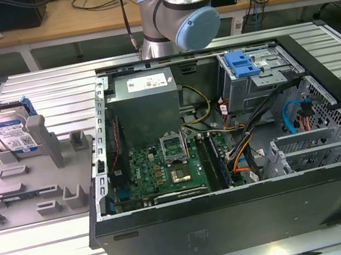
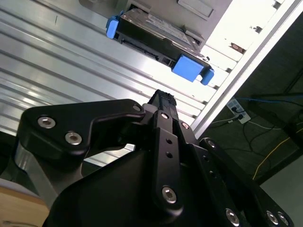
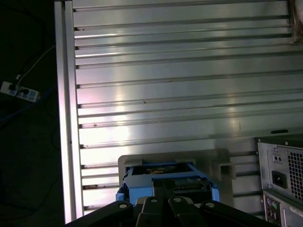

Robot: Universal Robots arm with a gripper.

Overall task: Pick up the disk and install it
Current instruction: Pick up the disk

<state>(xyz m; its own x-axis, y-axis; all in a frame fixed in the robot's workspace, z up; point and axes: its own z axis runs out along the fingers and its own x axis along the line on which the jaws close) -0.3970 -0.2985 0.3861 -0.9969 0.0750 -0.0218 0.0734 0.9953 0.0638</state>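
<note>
We are seeing the disk (image 1: 11, 132) standing on edge in a grey holder (image 1: 35, 184) near the worktop's (image 1: 60, 252) far corner on the exterior view's left, with blue carrier tabs showing at its edges. The open computer case (image 1: 240, 221) is sitting just beside the holder. In the second wrist view the gripper (image 2: 163, 97) is hanging apart from the disk, with bare slats lying between them. It is closed.
</note>
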